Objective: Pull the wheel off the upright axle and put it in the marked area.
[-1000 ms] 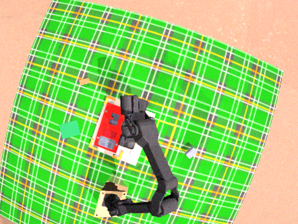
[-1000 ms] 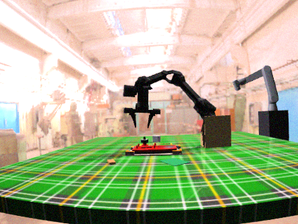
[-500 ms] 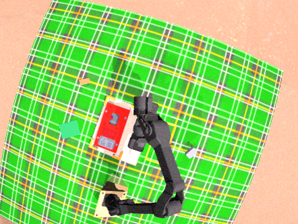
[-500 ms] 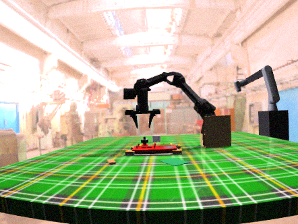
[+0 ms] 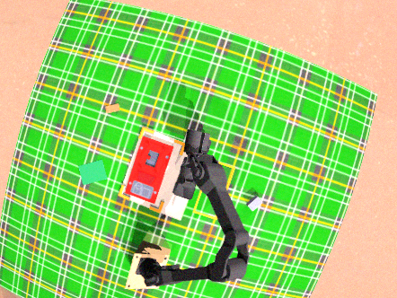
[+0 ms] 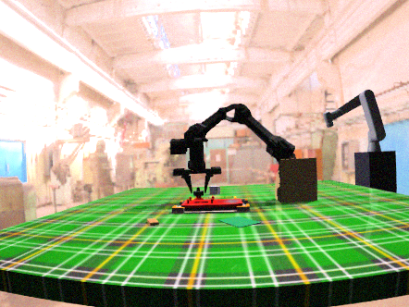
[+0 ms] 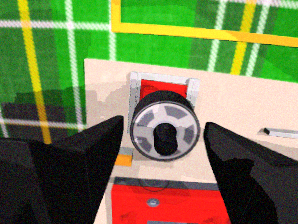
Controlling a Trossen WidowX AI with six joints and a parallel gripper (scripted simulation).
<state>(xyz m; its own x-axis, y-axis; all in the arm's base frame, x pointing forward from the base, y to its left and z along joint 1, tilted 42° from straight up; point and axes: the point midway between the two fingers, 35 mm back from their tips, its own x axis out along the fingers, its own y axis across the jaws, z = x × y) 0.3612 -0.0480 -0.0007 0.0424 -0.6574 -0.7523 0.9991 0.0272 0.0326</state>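
The wheel [image 7: 165, 111] has a pale grey face with darker segments and a black tyre. It sits around the black axle [image 7: 165, 139], over a grey bracket on the beige board [image 7: 235, 102] [image 5: 176, 210]. My gripper [image 7: 164, 125] [image 6: 199, 189] is open, pointing down, with one finger at each side of the wheel. A narrow gap shows between each fingertip and the wheel. The arm hides the wheel in the top view. The marked area is a yellow outline [image 5: 233, 173] [image 7: 175, 31] on the table beside the board, partly covered by the arm.
A red plate [image 5: 157, 179] [image 6: 224, 202] [image 7: 130, 200] lies next to the wheel's bracket. A slim metal bar [image 7: 282, 133] is on the board. An orange block [image 5: 112, 108] [image 6: 153, 222], a green square [image 5: 92, 171] [image 6: 241, 222] and a pale block [image 5: 253, 203] [image 6: 215, 190] lie around.
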